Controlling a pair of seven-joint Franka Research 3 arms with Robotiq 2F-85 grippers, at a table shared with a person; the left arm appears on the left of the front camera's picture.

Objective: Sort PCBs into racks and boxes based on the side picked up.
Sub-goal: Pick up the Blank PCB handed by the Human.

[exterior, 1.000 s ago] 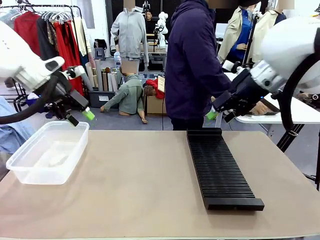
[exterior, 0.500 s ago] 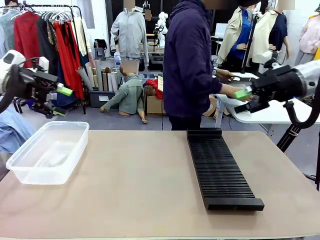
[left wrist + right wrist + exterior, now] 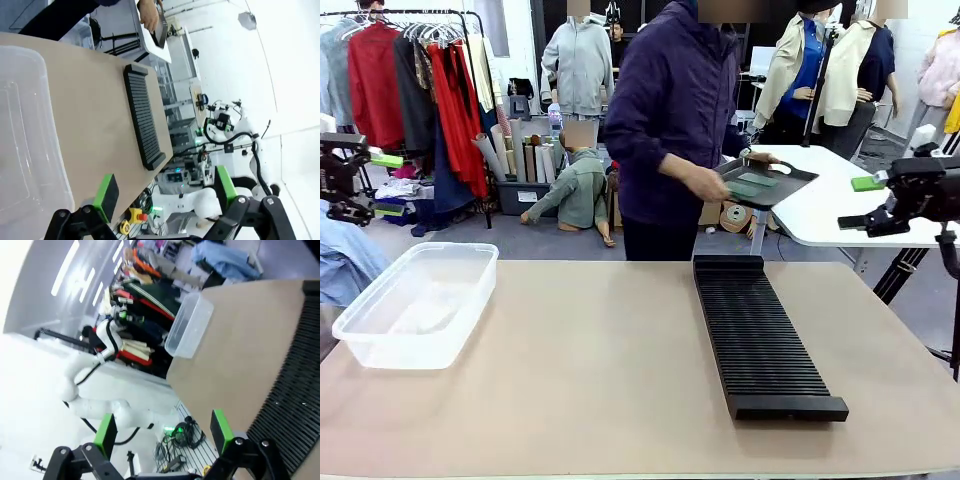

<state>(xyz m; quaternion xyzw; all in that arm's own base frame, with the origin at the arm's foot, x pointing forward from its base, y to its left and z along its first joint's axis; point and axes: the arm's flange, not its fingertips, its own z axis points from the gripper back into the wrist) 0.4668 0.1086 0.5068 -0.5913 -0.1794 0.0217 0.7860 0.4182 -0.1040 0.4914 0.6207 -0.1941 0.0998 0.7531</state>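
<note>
A person at the far side holds a shallow black tray (image 3: pixel 802 178) with green PCBs (image 3: pixel 752 184) lying flat on it, over the white table at the right. The long black slotted rack (image 3: pixel 760 335) lies right of centre on the table; it also shows as the rack (image 3: pixel 144 122) and the rack (image 3: pixel 296 390). The clear plastic box (image 3: pixel 420 300) stands at the left, seen again as the box (image 3: pixel 25 140) and the box (image 3: pixel 187 327). My left gripper (image 3: pixel 382 185) hangs open beyond the table's left edge, above the box. My right gripper (image 3: pixel 858 203) is open off the right side. Both the left gripper (image 3: pixel 165 192) and the right gripper (image 3: pixel 162 432) hold nothing.
A white table (image 3: pixel 820 215) stands behind the person at the right. Clothes racks and clothed mannequins fill the background. The tan tabletop (image 3: pixel 590 370) between box and rack is bare.
Both arms have swung outward and back from the table, left arm to the left, right arm to the right. The person now holds the tray with PCBs over the white table.
</note>
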